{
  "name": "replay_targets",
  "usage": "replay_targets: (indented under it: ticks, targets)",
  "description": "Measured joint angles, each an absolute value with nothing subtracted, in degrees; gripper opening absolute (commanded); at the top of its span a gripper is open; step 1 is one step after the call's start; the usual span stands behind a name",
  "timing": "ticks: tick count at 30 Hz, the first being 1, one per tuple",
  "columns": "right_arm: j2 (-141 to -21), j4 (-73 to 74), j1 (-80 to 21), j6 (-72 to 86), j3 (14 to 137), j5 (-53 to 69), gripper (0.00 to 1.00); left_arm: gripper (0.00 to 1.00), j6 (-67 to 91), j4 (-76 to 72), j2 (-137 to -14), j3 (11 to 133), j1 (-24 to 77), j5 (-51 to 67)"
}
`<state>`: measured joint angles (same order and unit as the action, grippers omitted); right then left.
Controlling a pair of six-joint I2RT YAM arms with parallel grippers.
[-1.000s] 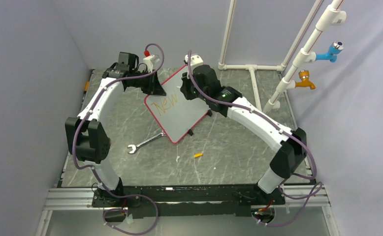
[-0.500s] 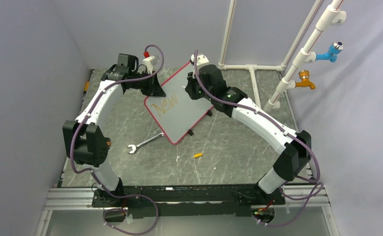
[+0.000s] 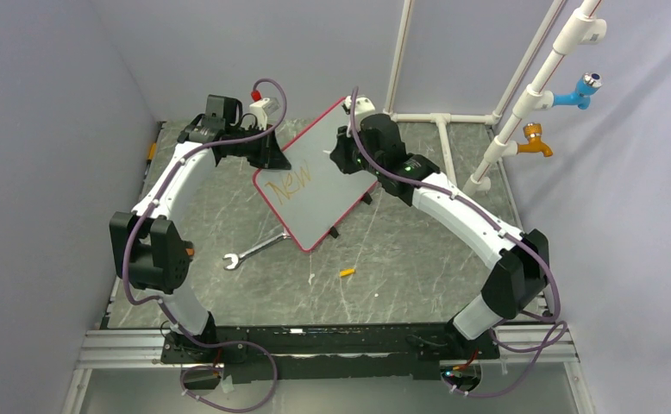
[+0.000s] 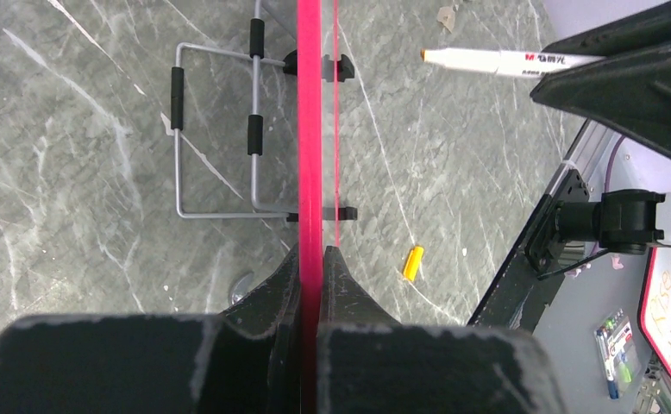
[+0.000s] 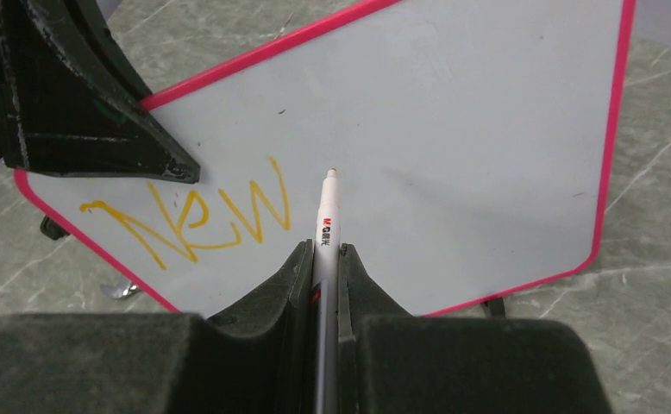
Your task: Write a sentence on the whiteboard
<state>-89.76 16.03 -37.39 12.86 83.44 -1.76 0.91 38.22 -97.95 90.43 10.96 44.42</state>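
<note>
The whiteboard [image 3: 319,185], white with a thin red frame, stands tilted on a wire stand at the middle back. Orange handwriting on it reads only "New" [image 3: 286,183], also seen in the right wrist view [image 5: 203,216]. My left gripper [image 3: 272,157] is shut on the board's upper left edge; the left wrist view shows the red frame [image 4: 309,129] edge-on between its jaws [image 4: 310,254]. My right gripper [image 5: 323,250] is shut on a white marker [image 5: 328,211], tip just right of the "w". In the left wrist view the marker [image 4: 504,60] sits off the board's face.
A silver wrench [image 3: 254,250] lies to the left of the board's near corner. An orange marker cap [image 3: 347,272] lies on the grey marble top nearer the bases. White PVC pipes [image 3: 440,121] with a blue tap [image 3: 584,89] and an orange tap [image 3: 535,142] stand at the back right.
My right gripper has moved with the marker slightly to the right, away from the word "New". The left gripper and the board have stayed in place.
</note>
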Motion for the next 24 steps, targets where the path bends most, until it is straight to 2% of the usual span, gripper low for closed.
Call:
replay_targets:
  ticks: [24]
  targets:
    - [-88.1,12.8,-37.5,11.8,78.9,-0.6,0.00,0.00,2.0,36.1,-97.6,89.6,11.3,44.3]
